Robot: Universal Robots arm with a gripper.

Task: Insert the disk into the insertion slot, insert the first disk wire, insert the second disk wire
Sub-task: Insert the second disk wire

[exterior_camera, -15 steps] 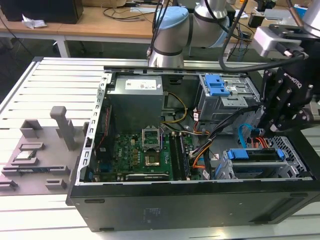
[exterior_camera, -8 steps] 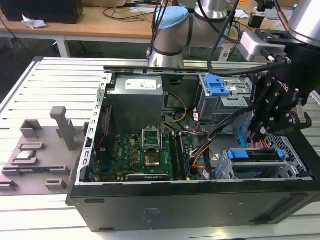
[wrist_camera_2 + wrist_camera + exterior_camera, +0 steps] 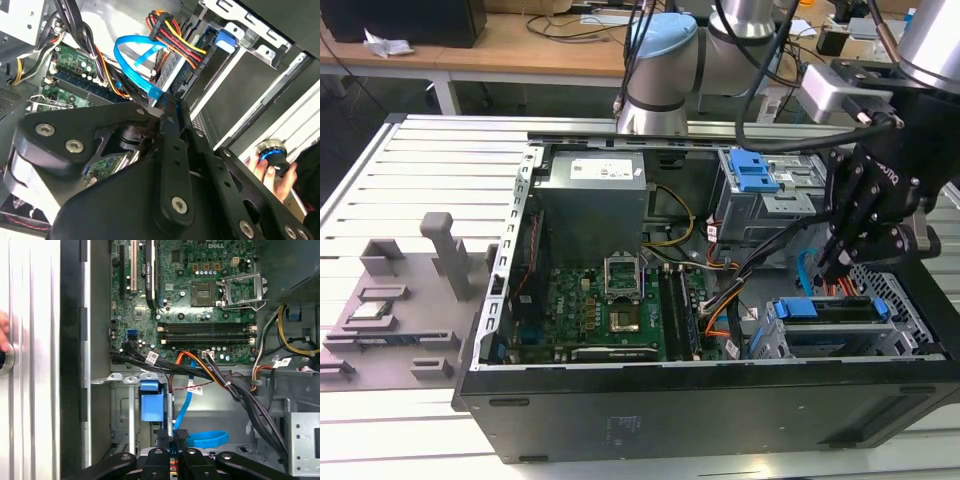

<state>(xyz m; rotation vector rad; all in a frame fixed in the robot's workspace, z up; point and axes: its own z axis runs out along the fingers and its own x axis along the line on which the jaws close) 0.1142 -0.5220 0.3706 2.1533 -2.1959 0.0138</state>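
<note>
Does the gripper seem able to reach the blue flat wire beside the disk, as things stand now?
Probably yes. The gripper sits right at the blue flat wire in the first wrist view, and the black wire bundle runs off to one side, not between them.

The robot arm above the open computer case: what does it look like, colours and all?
The arm is silver tubing with rounded joints capped in pale blue, with black cables trailing along it. Its gripper is matte black, built of flat bolted bars with silver screw heads, and carries small white lettering.
</note>
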